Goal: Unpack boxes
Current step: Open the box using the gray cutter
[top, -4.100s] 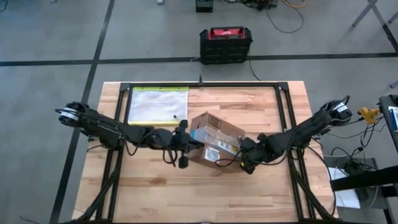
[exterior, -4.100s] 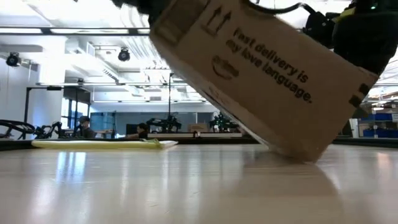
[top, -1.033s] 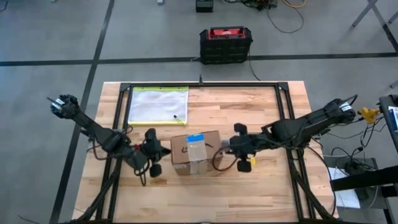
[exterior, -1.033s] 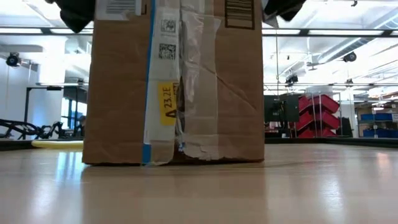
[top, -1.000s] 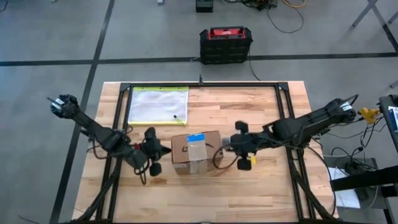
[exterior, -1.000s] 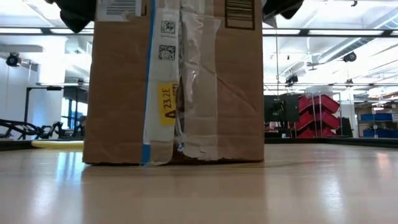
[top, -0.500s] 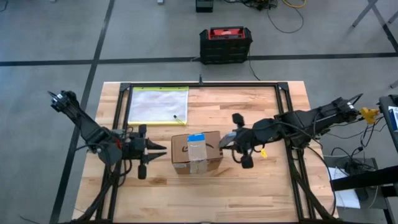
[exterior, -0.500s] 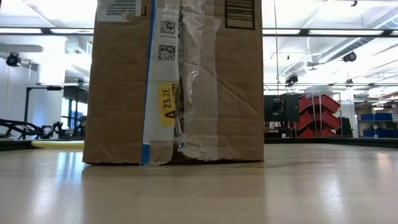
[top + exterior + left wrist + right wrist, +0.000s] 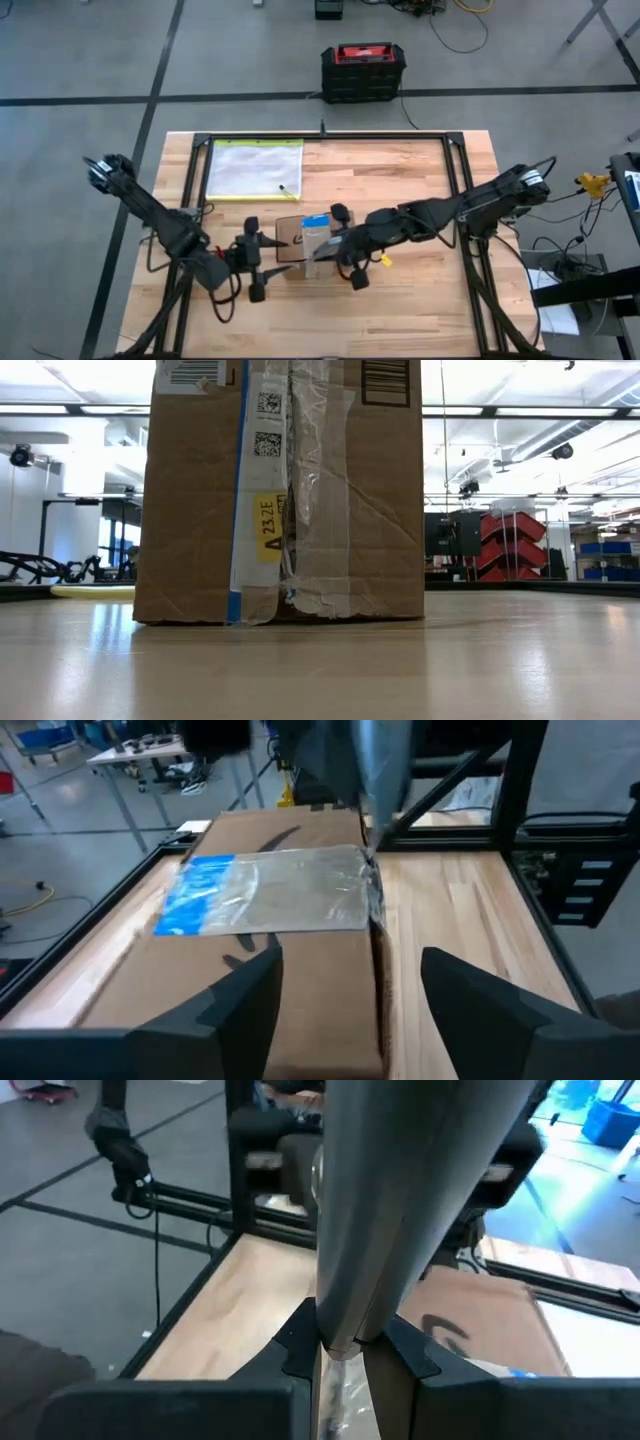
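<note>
The brown cardboard box stands on its bottom on the table, its taped top up; the low view shows its taped near side. My left gripper hovers open at the box's left end, its fingers wide apart above the top. My right gripper reaches over the box from the right, shut on a long grey tool. The tool's far end comes down at the edge of the clear tape; whether it touches, I cannot tell. My right gripper pinches the grey tool between its two fingers, at the tool's far end. The tool rises from the fingertips back toward the wrist camera. It is lifted clear of the table.
A clear yellow-edged pouch lies flat at the table's far left. A black and red case stands on the floor beyond the far edge. Black frame rails run along the table's sides. Bare wood lies in front of the box.
My left gripper has opened, drawn back from the box's left end, then come toward it again. My right gripper has moved toward the table's left edge, from beside the box's right end to above its top, tipping more level. The box has gone from tipped up on an edge to standing flat on the table.
</note>
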{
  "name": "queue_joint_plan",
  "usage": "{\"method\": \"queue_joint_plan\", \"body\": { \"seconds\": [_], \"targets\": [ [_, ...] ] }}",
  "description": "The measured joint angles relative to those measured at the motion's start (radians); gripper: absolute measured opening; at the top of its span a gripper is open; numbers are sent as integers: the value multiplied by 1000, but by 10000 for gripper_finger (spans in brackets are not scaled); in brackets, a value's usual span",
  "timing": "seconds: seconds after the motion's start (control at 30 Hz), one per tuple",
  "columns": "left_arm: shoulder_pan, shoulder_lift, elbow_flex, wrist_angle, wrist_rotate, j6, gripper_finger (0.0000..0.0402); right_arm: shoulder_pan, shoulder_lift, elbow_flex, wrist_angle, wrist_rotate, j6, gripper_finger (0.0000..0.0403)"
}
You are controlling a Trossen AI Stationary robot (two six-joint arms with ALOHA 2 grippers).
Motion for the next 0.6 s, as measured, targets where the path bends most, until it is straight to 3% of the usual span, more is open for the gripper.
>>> {"method": "queue_joint_plan", "body": {
  "seconds": [0.6],
  "targets": [
    [13, 41, 11, -11, 0, 8, 209, -26, 62, 19, 31, -20, 14, 35]
  ]
}}
